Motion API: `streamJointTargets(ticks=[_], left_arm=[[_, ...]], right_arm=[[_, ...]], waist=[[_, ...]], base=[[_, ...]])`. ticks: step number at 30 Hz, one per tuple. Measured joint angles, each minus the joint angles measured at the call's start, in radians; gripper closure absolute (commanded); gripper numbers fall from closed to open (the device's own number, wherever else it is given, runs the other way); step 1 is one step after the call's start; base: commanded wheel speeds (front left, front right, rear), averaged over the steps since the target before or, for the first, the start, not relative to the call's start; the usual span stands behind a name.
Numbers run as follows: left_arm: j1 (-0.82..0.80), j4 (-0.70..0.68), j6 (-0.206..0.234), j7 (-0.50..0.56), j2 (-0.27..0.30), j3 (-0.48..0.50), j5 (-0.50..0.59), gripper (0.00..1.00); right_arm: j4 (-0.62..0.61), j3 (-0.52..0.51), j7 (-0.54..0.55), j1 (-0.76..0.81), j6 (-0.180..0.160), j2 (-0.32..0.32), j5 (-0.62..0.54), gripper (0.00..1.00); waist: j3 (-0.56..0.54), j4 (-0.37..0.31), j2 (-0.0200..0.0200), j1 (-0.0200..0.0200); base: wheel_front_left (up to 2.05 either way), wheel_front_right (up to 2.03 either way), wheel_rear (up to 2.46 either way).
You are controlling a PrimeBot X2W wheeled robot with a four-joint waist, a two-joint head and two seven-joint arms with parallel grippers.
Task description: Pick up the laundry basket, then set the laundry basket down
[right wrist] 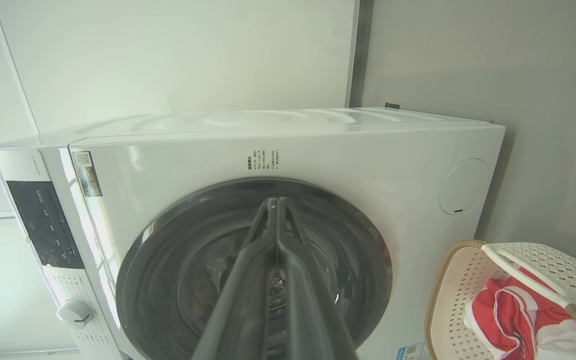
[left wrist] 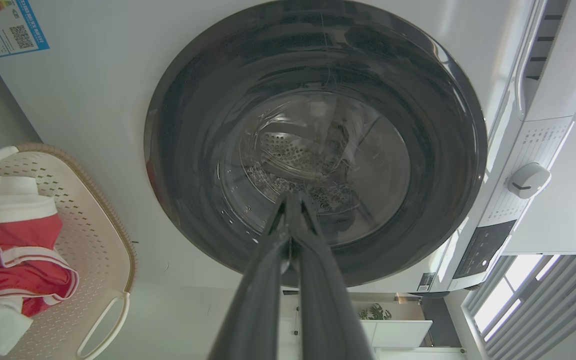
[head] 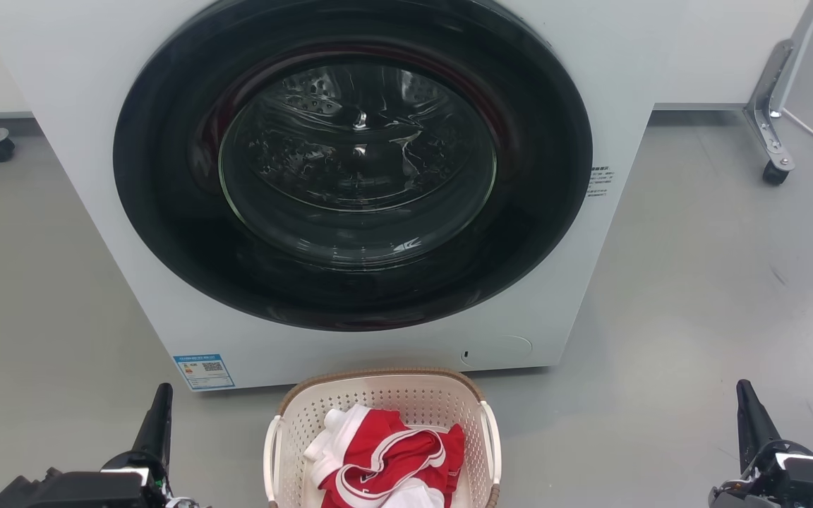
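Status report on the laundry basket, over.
Left gripper shut, empty; right gripper shut, empty. Laundry basket on floor between them, ungrasped, red-white clothes inside. Washing machine close behind it.

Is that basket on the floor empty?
No, red and white clothes lie bunched inside the laundry basket.

One washer (head: 96,176), one round door (head: 357,162), one small hatch (head: 497,349), one dial (left wrist: 528,180), one blue label (head: 203,371), one basket (head: 385,395) with two handles (head: 492,437), one red-and-white cloth heap (head: 385,458) — pieces too tangled to count, two grippers — left gripper (head: 161,406), right gripper (head: 747,402), two castors (head: 775,173), one at either edge.
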Motion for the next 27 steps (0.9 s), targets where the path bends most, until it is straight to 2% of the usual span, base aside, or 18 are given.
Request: streamJointTargets(ticks=[27], left_arm=[[0.0, 0.0, 0.0, 0.0, 0.0, 0.0, 0.0, 1.0]], right_arm=[[0.0, 0.0, 0.0, 0.0, 0.0, 0.0, 0.0, 1.0]], waist=[[0.0, 0.0, 0.0, 0.0]], base=[[0.0, 0.0, 0.0]])
